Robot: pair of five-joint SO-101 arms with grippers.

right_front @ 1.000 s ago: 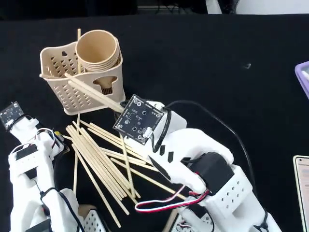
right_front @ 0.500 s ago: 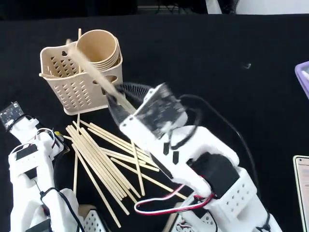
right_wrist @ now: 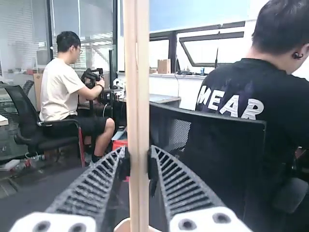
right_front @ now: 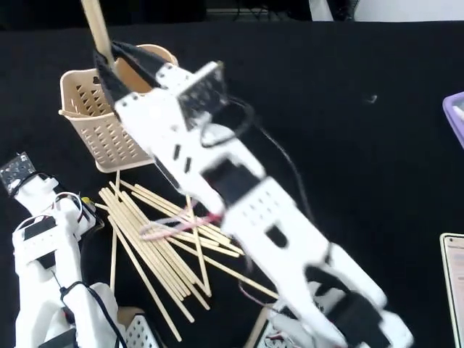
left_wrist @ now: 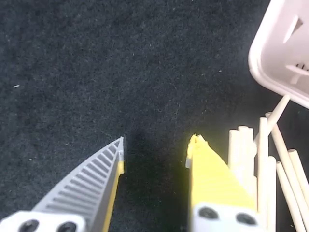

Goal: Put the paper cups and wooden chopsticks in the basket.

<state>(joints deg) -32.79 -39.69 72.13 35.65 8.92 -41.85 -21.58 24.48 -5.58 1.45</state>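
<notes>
While the right claw (right_wrist: 138,150) grips it, the chopstick (right_wrist: 136,72) (pale wood) stands upright.

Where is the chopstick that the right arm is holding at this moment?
In the high view, the chopstick stands nearly upright, clamped in the right claw over the basket at the table's far left.

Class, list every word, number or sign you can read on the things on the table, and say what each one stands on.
basket: no writing.
chopsticks: no writing.
circuit board on an arm: markings too small to read.
</notes>
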